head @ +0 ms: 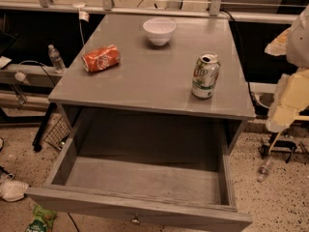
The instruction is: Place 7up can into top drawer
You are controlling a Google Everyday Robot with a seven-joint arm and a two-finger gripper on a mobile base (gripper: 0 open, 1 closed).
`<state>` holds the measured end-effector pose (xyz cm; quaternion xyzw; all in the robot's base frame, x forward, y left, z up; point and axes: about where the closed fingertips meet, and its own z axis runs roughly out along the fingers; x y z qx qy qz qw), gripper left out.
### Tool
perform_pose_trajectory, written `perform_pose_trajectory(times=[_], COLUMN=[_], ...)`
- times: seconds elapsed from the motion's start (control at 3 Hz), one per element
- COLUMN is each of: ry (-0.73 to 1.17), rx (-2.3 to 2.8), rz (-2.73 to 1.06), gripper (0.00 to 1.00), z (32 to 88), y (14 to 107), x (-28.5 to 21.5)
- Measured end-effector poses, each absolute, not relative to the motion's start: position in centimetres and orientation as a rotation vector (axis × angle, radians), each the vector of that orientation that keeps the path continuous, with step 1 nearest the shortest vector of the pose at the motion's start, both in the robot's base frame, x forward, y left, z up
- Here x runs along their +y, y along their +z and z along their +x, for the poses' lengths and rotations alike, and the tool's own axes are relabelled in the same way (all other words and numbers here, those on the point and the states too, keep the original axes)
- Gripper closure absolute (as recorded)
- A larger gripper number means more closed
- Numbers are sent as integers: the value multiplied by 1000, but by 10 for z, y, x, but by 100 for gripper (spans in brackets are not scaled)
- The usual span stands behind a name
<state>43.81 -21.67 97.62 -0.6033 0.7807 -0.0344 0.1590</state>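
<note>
The 7up can (205, 76) stands upright on the right side of the grey table top (145, 81), near its front edge. The top drawer (145, 208) is pulled wide open below the table, and nothing lies inside it. Its small round knob (135, 220) shows on the front panel. My gripper (286, 111) is at the far right edge of the view, off the table's right side and apart from the can, well above the height of the table top. It holds nothing that I can see.
An orange-red can (101, 58) lies on its side at the table's left. A white bowl (159, 31) sits at the back middle. A water bottle (56, 58) stands left of the table. A bottle (264, 170) and a green packet (41, 219) lie on the floor.
</note>
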Motion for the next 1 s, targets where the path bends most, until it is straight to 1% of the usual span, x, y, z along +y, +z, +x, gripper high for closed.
perform_pose_trajectory(times=[0.33,0.67,1.0], ry=[-98,10,255], rx=[2232,2216,2123], rz=[-1725,-1655,-1523], gripper=[0,0,0], z=[438,450,501], y=[976,969,950], x=[-217,-215,-194])
